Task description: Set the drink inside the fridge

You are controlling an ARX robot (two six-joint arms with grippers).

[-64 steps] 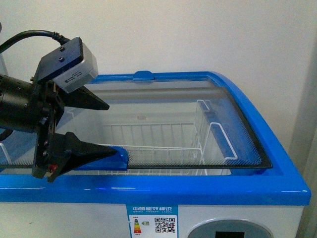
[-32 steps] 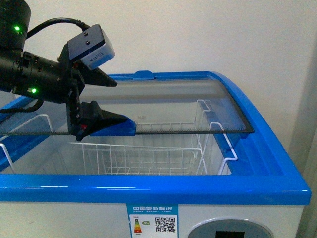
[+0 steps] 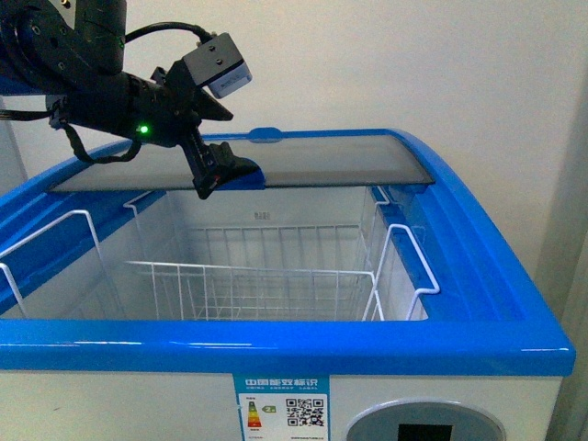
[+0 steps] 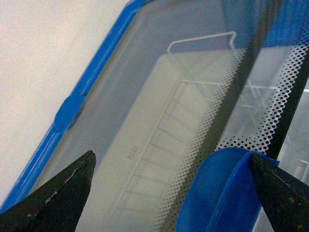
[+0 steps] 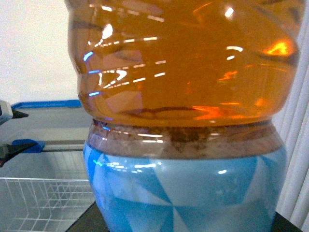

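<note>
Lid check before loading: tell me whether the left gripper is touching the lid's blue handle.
Touching. Left wrist view: one finger of the left gripper lies against the blue handle, the other stands clear.

Left arm [image 3: 92, 92]: black, bulky jointed segments.
Light [image 3: 143, 130]: small, green, glowing near the wrist.
Cable [image 3: 161, 28]: thin, black, arching.
Camera box [image 3: 217, 66]: black shell, pale grey face.
Jaws: black tapering wedges, edges scuffed pale.

The fridge [image 3: 514, 303]: blue rim, white body; baskets [image 3: 276, 276] white wire. The lid [image 4: 231, 121]: black dotted edging, blue handle [image 4: 217, 193]. The drink bottle [image 5: 178, 72]: amber above, blue triangle-patterned label [image 5: 183, 198].
</note>
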